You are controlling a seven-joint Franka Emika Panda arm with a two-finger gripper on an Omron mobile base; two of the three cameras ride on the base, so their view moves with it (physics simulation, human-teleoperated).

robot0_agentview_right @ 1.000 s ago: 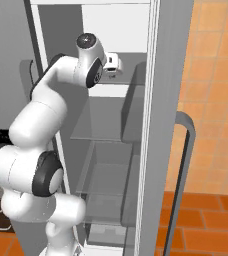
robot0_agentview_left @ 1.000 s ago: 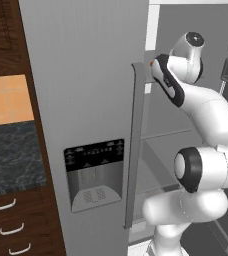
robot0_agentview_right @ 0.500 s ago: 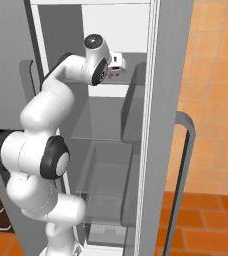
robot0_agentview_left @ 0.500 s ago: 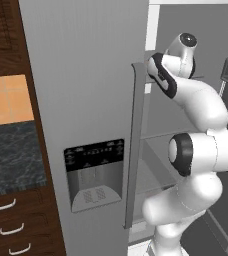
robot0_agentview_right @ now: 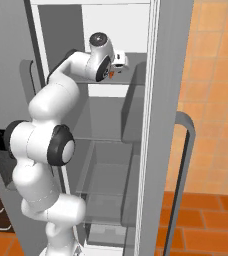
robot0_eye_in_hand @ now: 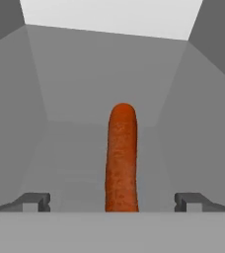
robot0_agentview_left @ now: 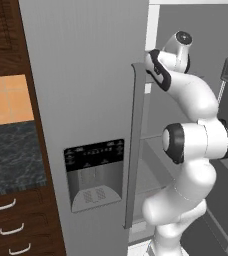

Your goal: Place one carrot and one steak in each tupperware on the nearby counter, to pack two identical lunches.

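A bright-orange carrot (robot0_eye_in_hand: 122, 158) lies lengthwise on a grey fridge shelf, pointing away from the hand. My gripper (robot0_eye_in_hand: 113, 201) is open, its two dark fingertips (robot0_eye_in_hand: 35, 200) standing wide on either side of the carrot's near end without touching it. From the right base camera, the gripper (robot0_agentview_right: 114, 70) is reaching into the fridge's upper shelf (robot0_agentview_right: 136, 75), with a speck of the carrot (robot0_agentview_right: 111, 75) at its tip. The counter (robot0_agentview_left: 11, 155) sits to the left of the fridge. The steak and the tupperware are out of view.
The closed left fridge door (robot0_agentview_left: 86, 100) with its long handle (robot0_agentview_left: 136, 150) and dispenser stands close beside my arm. The open right door (robot0_agentview_right: 166, 125) hangs to the right. Shelf walls hem the hand in on both sides. Dark drawers (robot0_agentview_left: 6, 230) sit under the counter.
The arm has stretched further into the fridge's upper shelf, carrying the hand deeper inside. The jaws have stayed open.
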